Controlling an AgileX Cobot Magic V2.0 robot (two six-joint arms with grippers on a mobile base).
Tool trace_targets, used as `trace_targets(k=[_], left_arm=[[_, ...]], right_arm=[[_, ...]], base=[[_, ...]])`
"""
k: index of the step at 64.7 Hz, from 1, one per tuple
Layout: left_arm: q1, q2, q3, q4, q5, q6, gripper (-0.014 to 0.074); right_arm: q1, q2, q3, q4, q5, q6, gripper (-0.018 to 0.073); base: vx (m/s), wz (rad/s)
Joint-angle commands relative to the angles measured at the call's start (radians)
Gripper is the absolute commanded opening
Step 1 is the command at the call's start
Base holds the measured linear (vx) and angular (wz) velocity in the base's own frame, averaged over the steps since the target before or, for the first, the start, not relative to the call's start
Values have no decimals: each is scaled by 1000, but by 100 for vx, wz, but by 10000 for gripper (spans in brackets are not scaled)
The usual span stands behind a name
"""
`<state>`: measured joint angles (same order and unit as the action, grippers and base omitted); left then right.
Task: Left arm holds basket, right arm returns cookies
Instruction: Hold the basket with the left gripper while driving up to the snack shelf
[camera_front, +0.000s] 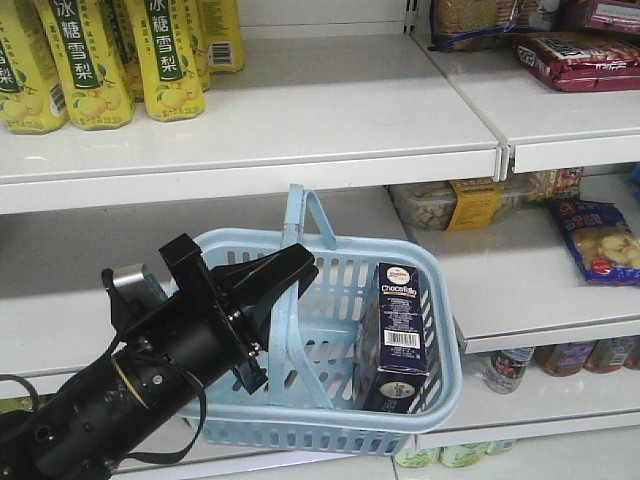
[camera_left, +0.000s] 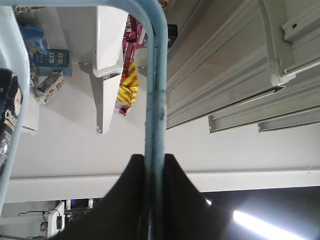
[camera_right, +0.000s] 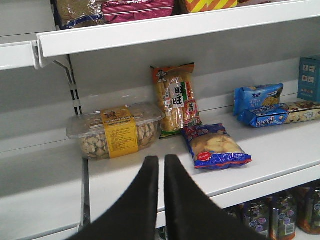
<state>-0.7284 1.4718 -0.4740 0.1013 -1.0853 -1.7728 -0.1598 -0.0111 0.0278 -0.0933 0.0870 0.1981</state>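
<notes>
White shop shelving (camera_front: 300, 120) w/ blue basket (camera_front: 300, 440) in front

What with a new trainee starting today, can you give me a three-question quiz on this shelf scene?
1. True or false: the cookies stand upright inside the basket.
2. What is the left tool clamped on? A) the basket's handle B) the cookie box C) a shelf edge
3. Fill in: the right tool, holding nothing, is ___ (open or shut).

Key: 1 true; 2 A; 3 shut.
</notes>
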Motion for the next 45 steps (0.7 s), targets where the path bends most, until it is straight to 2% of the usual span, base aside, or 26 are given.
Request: trace_targets(k=[1, 45], left_arm=[[1, -41, -27, -16, -287, 1, 0], [1, -41, -27, -16, -287, 1, 0]], right_arm=[[0, 11, 18, -3, -72, -14, -6], [0, 11, 18, -3, -72, -14, -6]], base=[[1, 3], [3, 12]])
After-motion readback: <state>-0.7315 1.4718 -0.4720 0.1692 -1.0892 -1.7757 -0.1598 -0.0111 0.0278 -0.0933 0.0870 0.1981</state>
